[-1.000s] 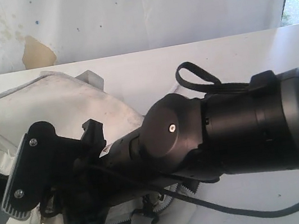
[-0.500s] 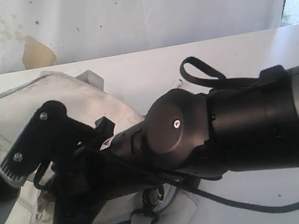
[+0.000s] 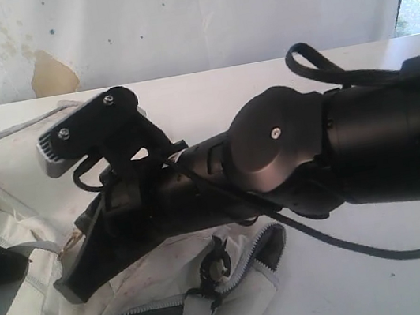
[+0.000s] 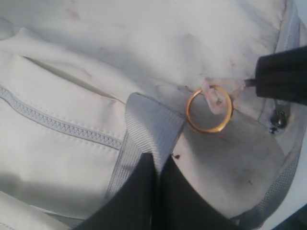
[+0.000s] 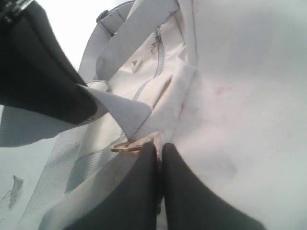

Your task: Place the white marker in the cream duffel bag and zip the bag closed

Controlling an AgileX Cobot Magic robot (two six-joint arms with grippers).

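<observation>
The smudged cream fabric duffel bag (image 3: 18, 260) is seen at 8 o'clock in the exterior view; its grey zip (image 3: 248, 249) gapes at 6 o'clock; the thin white marker is not seen, so whether it is inside cannot be told; the right gripper (image 5: 158, 148) is clamped on the pale pull tab (image 4: 224, 89) with the gold ring (image 4: 209, 130); the left gripper (image 4: 156, 160), just beside, is pinched on grey webbing (image 4: 148, 120)
</observation>
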